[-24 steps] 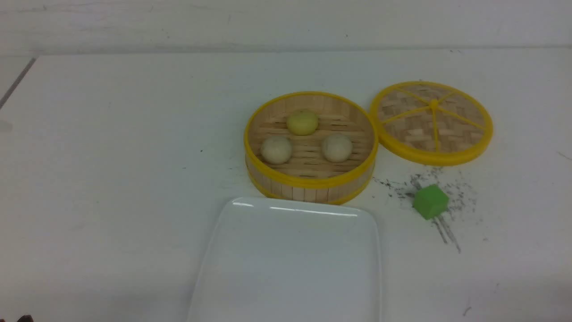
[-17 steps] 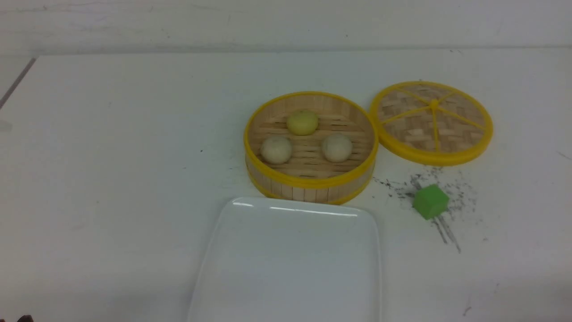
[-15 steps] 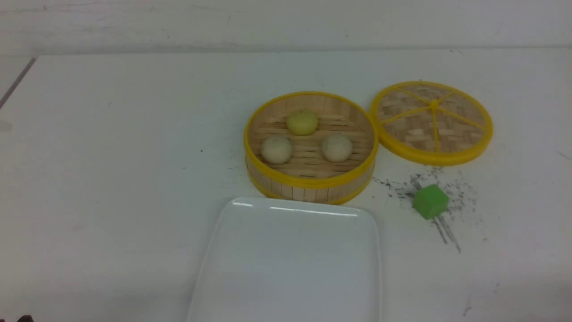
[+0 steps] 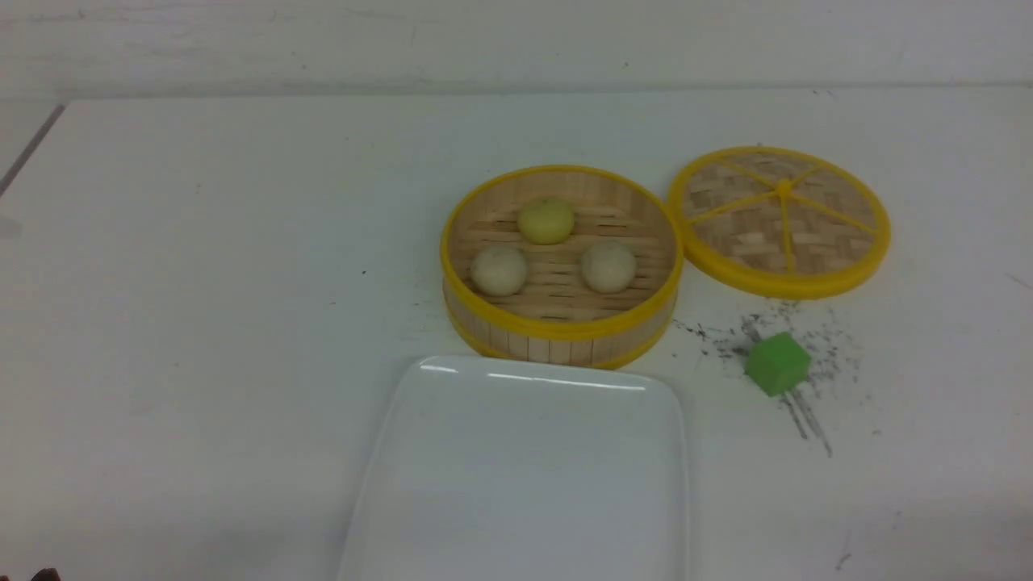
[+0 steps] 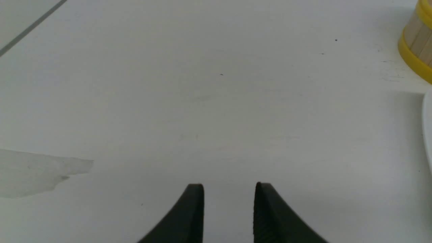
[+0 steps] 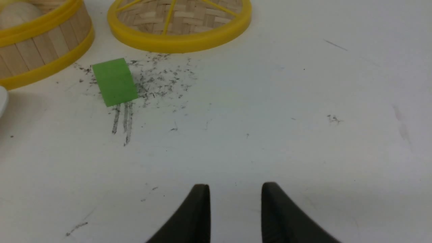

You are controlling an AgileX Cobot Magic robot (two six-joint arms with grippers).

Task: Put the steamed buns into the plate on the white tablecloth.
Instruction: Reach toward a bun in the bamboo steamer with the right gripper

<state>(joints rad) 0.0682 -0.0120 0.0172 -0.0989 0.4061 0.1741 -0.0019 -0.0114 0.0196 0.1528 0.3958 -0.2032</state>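
Three steamed buns sit in the round yellow-rimmed bamboo steamer basket (image 4: 557, 329): a pale yellow bun (image 4: 546, 220) at the back, an off-white bun (image 4: 499, 269) front left, another off-white bun (image 4: 608, 267) front right. The white plate (image 4: 524, 476) lies empty just in front of the basket on the white tablecloth (image 4: 202, 282). My left gripper (image 5: 228, 189) is open and empty over bare cloth, left of the basket's wall (image 5: 416, 44). My right gripper (image 6: 235, 189) is open and empty over cloth, to the right of the plate. Neither gripper shows in the front view.
The woven bamboo lid (image 4: 779, 219) lies flat right of the basket, also in the right wrist view (image 6: 179, 20). A green cube (image 4: 776, 364) sits among dark scuff marks in front of the lid, also in the right wrist view (image 6: 114, 81).
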